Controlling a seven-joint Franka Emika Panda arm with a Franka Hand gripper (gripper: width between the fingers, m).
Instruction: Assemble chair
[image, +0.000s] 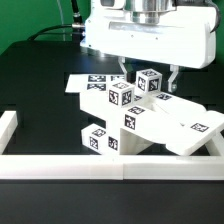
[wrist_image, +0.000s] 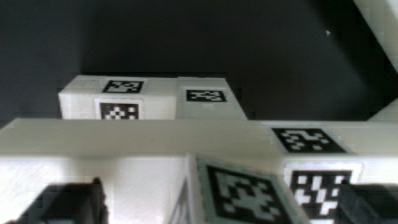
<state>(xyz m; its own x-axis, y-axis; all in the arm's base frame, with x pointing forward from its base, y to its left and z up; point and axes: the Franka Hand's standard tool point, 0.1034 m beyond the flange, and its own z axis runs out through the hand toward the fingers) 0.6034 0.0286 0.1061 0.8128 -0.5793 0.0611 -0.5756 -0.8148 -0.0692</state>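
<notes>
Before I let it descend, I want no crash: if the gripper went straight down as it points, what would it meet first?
Most likely the chair: the gripper hangs open right above its topmost tagged block, one finger on each side. Depth is unclear, so the fingers might pass beside it.

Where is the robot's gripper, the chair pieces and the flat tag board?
gripper (image: 147, 73), exterior view, gap between its fingers.
chair pieces (image: 178, 128), exterior view, top of the long piece.
marker board (image: 82, 85), exterior view, bare corner.

Matte-white chair pieces (image: 140, 120), each bearing square black-and-white marker tags; white border rails (image: 100, 166) along the table's edges; dark, near-black table (image: 40, 75); white marker board (image: 85, 84) printed with black tags.
</notes>
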